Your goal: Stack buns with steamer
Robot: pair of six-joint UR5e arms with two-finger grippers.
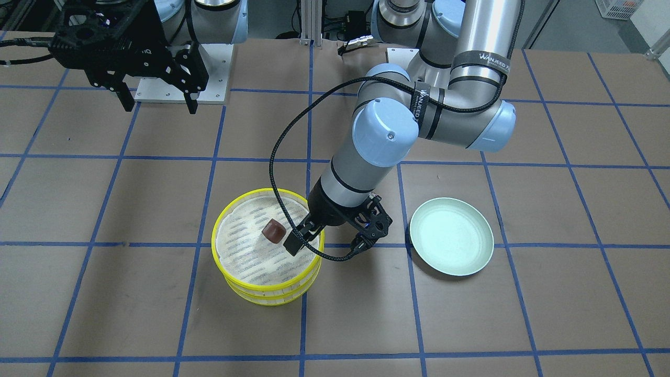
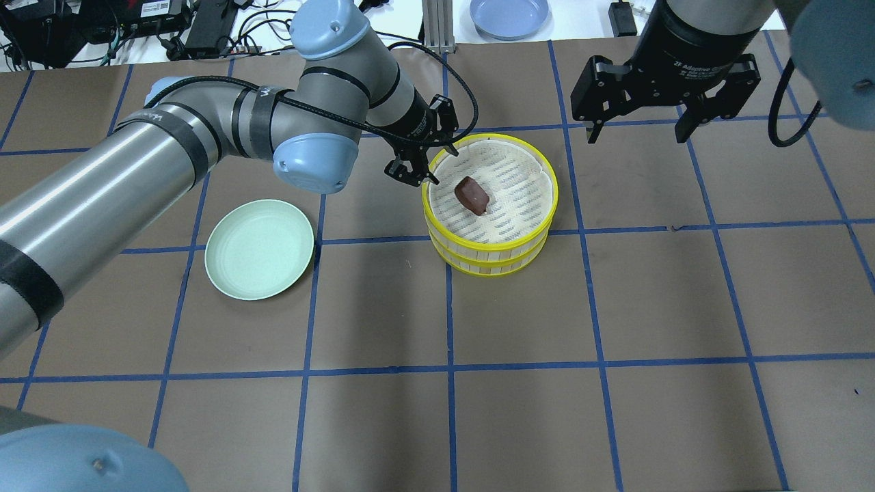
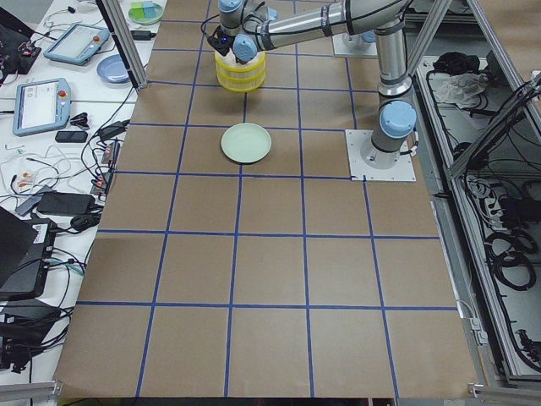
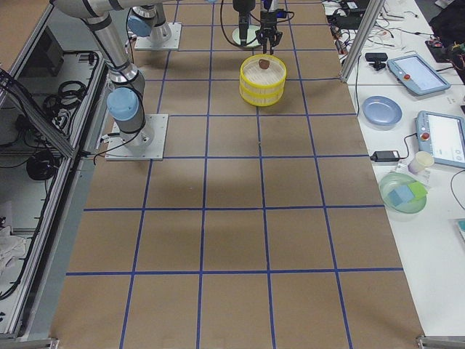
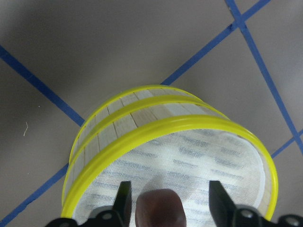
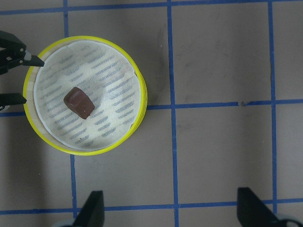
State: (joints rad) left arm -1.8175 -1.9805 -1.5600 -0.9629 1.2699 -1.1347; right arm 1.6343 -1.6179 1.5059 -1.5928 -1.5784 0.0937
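Note:
The two steamer trays (image 2: 492,256) stand stacked, yellow rims one above the other; they also show in the front view (image 1: 267,293). The dark reddish-brown bun (image 2: 472,195) lies loose on the top tray's white liner (image 6: 109,104); it also shows in the front view (image 1: 273,231). The off-white bun is hidden. My left gripper (image 2: 425,162) is open and empty, its fingertips over the tray's rim on the plate side. In the left wrist view the bun (image 5: 158,208) sits between the spread fingers (image 5: 124,198). My right gripper (image 2: 637,130) is open and empty, high above the table.
A pale green plate (image 2: 260,249) lies empty on the brown table, to the left of the steamer in the overhead view. A blue plate (image 2: 509,14) sits on the bench beyond the table's far edge. Blue tape lines grid the table.

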